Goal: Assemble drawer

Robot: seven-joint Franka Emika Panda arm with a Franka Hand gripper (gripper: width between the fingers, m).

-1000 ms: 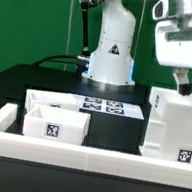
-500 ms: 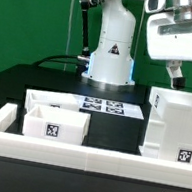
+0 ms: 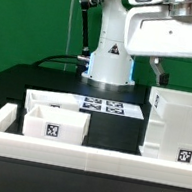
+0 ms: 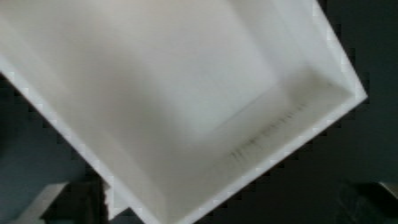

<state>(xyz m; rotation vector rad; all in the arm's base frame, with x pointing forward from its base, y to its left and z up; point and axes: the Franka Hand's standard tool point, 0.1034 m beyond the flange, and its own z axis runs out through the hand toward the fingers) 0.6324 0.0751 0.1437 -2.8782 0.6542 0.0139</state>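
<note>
Nearest me, the border rail is running across the front of the table. Just behind it, at about 8 o'clock from the table's middle, the front tray is sitting with the second tray right behind it at 9 o'clock. Both are lying loose and well apart from the case, which is standing upright at 4 o'clock with its open side up.

The gripper is hovering over the case at roughly its 11 o'clock, not touching it. In the wrist view I'm staring down into the case's bare inside. The dark fingertips are showing far apart with nothing pinched between them, so I'm reading the jaws as released, though it's blurry.

Further back, the marker board is lying flat at 12 o'clock, and the arm's base is standing behind it.

So I'm calling this early days: the case is placed, but no tray is inside it, and both are waiting to go in.
</note>
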